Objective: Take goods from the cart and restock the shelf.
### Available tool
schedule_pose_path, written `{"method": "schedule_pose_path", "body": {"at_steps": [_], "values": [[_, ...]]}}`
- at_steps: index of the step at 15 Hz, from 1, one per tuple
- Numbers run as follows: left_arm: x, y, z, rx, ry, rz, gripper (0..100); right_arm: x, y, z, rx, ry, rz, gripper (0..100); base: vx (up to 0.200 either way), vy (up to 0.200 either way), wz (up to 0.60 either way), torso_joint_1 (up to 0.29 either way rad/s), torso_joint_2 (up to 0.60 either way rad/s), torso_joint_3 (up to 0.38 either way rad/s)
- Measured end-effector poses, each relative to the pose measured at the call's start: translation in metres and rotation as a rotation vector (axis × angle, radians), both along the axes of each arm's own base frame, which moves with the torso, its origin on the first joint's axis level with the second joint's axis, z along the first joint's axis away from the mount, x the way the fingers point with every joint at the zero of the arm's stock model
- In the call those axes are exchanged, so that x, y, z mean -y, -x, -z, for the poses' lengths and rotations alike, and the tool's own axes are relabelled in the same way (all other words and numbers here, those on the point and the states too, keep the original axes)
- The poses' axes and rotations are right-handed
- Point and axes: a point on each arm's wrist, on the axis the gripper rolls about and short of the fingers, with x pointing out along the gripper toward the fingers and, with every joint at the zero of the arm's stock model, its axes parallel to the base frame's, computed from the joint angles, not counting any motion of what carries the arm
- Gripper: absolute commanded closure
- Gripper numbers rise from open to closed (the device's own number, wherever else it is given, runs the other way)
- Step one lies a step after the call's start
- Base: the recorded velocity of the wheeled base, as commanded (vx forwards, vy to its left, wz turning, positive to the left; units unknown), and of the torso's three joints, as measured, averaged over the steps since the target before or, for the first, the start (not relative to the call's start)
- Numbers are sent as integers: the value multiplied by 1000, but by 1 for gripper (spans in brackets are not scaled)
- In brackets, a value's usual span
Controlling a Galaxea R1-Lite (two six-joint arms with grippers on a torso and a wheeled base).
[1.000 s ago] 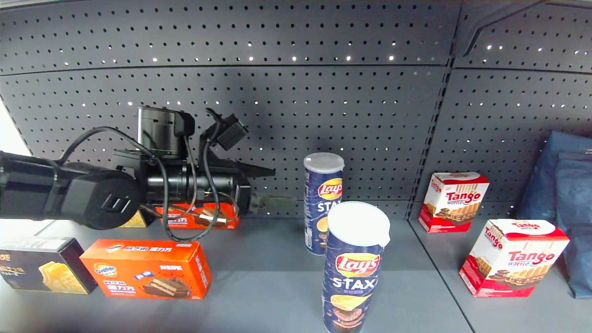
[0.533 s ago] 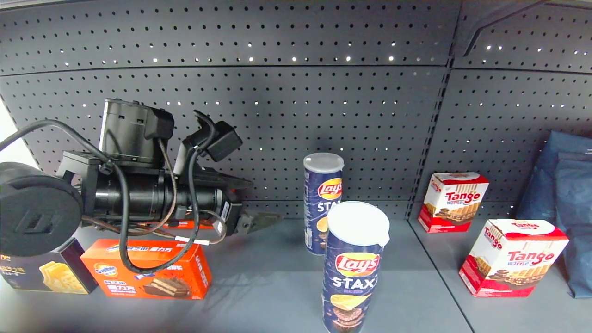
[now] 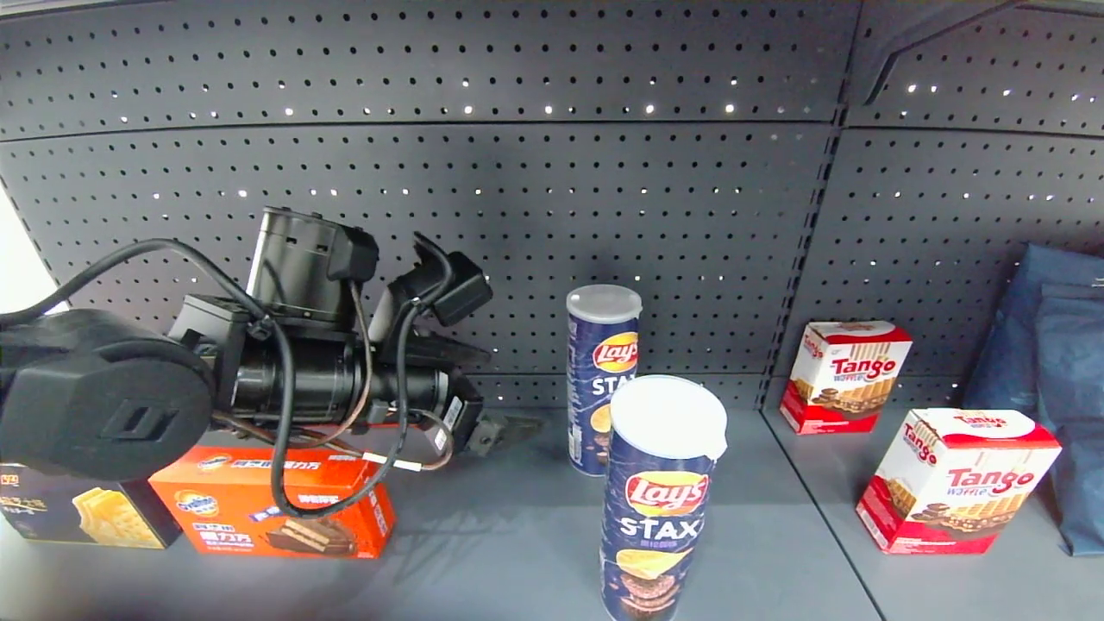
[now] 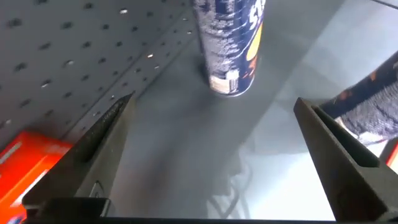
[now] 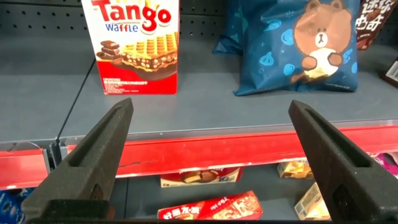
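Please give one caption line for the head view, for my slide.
Open, empty left claw over the shelf, aimed at the rear chip can.

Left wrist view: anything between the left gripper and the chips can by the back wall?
Nothing visible. Bare shelf runs from the open left gripper to the rear chips can; the front chips can stands off to one side of that line.

Head view counts: chip cans, 2, rear (image 3: 603, 379) and front (image 3: 661, 500). Waffle boxes, 2 (image 3: 845, 376) (image 3: 956, 479). Orange cake boxes, 2, front one lower left (image 3: 272, 511), back one (image 4: 25, 167). Black box, 1 (image 3: 78, 516). Blue bags, 2, far right (image 3: 1013, 345) (image 3: 1074, 414).
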Motion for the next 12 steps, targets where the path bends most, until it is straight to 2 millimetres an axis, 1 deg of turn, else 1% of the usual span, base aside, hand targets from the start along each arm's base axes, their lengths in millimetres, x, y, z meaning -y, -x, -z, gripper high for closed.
{"method": "schedule_pose_path", "body": {"at_steps": [3, 7, 12], "values": [[12, -10, 10, -23, -16, 16, 0, 0, 0, 0, 1, 0, 3, 0, 0, 0, 0, 0, 0, 0], [21, -20, 25, -56, -36, 21, 0, 0, 0, 0, 0, 0, 1, 0, 0, 0, 0, 0, 0, 0], [32, -38, 31, -45, -61, -11, 0, 0, 0, -1, 1, 0, 0, 0, 0, 0, 0, 0, 0, 0]]}}
